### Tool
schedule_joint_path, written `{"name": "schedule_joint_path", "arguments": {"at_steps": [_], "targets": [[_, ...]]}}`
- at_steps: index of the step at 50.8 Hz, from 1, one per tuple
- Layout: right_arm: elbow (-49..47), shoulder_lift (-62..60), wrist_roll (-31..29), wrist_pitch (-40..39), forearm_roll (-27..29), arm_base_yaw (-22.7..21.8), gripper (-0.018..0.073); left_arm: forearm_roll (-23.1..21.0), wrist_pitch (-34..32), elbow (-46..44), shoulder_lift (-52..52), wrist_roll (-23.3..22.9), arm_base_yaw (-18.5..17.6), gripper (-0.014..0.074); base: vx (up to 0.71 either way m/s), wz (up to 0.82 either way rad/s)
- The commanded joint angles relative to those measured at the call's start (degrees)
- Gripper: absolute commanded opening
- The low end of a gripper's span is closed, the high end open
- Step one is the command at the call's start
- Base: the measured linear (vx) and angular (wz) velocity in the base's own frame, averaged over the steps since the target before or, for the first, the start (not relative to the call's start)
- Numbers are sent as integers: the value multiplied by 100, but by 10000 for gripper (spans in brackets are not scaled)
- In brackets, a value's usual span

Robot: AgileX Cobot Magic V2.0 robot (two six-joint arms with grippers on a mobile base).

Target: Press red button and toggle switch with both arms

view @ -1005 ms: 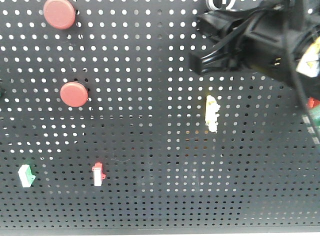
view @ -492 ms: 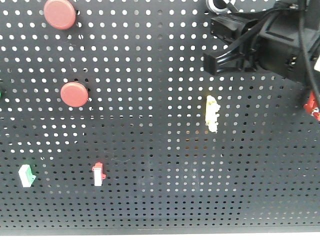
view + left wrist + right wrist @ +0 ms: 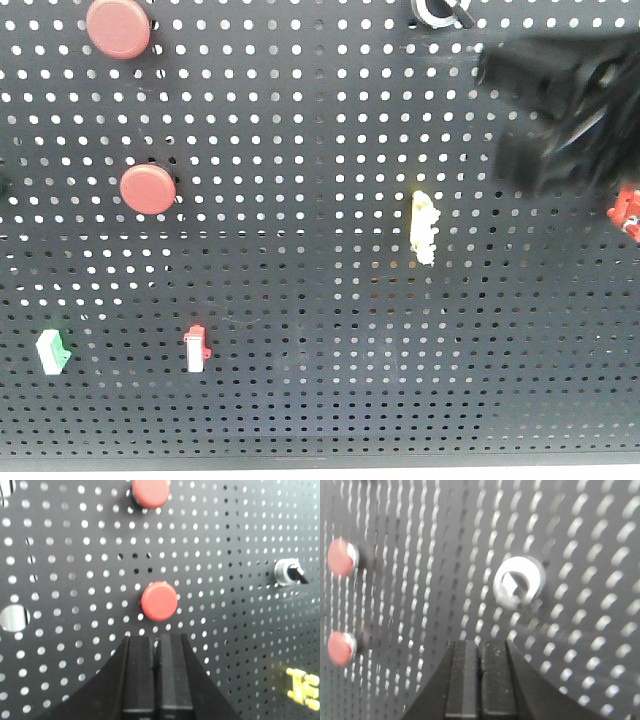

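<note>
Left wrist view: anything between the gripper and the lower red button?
Nothing visible. The left gripper, jaws together, sits just below the lower red button in this view. Only bare pegboard shows in the gap between them.

The right gripper (image 3: 480,647) is sliding rightward, blurred, probably backing off, leaving the toggle switch (image 3: 437,10) exposed above and left of it.

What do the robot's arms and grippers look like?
All black. The left gripper and the right gripper each have two flat, blocky fingers with square tips. The right arm is a boxy black shape, blurred in the front view; no cables or markings can be told.
</note>
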Motion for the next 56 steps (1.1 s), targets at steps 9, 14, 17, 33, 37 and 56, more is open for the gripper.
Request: {"name": "schedule_joint_path", "arguments": {"at_steps": [9, 14, 17, 33, 37, 56], "targets": [[-149, -104, -25, -531, -104, -5, 0, -13, -387, -145, -19, -12, -1, 1, 0, 0], [-149, -104, -25, -531, -104, -5, 0, -13, -387, -145, -19, -12, -1, 1, 0, 0], [-149, -104, -25, -531, -104, -5, 0, -13, -387, -145, -19, -12, -1, 1, 0, 0], [-149, -104, -25, -538, -104, -5, 0, 794, -624, 1021, -808, -359, 597, 1, 0, 0], [-149, -104, -25, -538, -104, -5, 0, 929, -731, 1919, -1281, -868, 1141, 1, 0, 0], [-149, -104, -25, -538, -104, -5, 0, 1591, -805, 5181, -3761, -1375, 2911, 1, 0, 0]]}}
